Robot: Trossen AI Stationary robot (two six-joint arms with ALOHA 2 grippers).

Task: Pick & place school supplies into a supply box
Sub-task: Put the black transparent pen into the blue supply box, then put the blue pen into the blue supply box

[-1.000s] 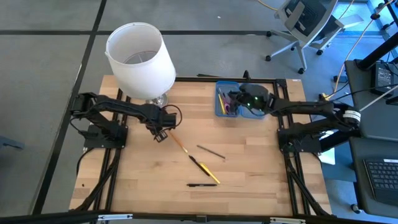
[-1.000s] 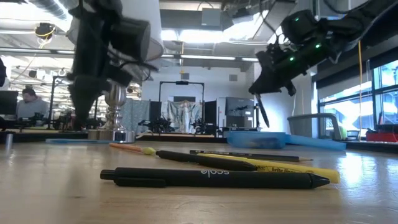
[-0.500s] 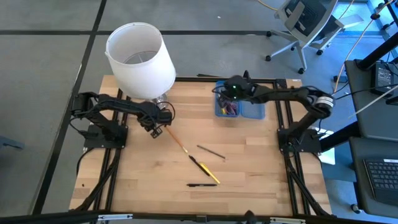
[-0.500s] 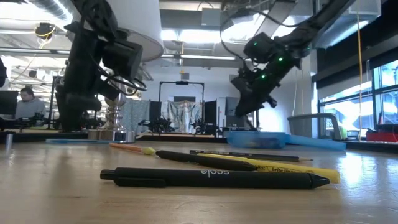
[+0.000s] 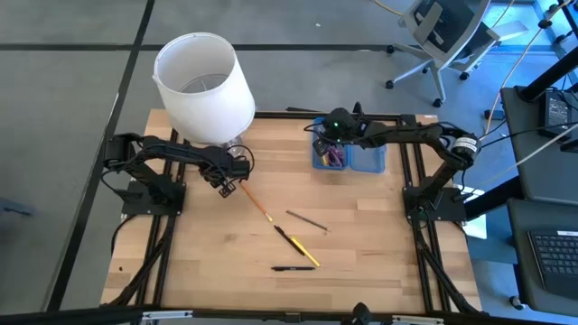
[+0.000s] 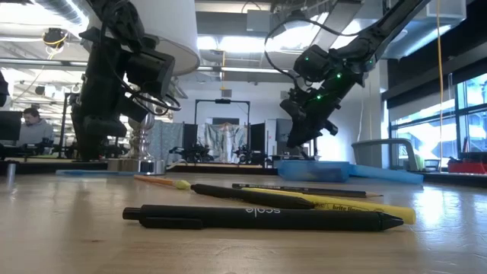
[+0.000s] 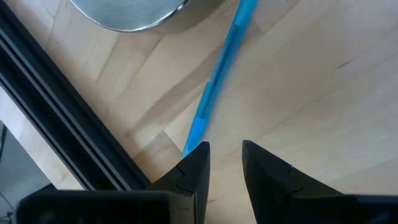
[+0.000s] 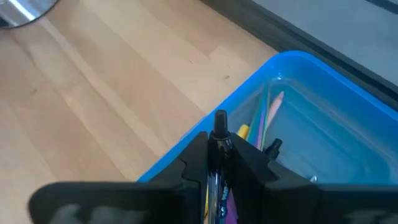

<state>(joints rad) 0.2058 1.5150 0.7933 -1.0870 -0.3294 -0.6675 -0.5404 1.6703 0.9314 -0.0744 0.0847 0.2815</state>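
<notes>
My right tool (image 8: 219,163) grips a black pen (image 8: 219,127) above the blue supply box (image 8: 323,118) at the bench's (image 5: 361,235) far edge. My left tool (image 7: 222,163) stands narrowly parted, empty, over a blue pen (image 7: 219,78) near the lamp base (image 7: 127,14).

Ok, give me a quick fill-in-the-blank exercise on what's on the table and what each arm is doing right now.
1. The right gripper holds a black ____ over the blue box.
2. The left gripper, its jaws open, is by a ____ pen near the lamp base.
3. The pen nearest the table's front edge is ____.

Missing words: pen; blue; black
</notes>
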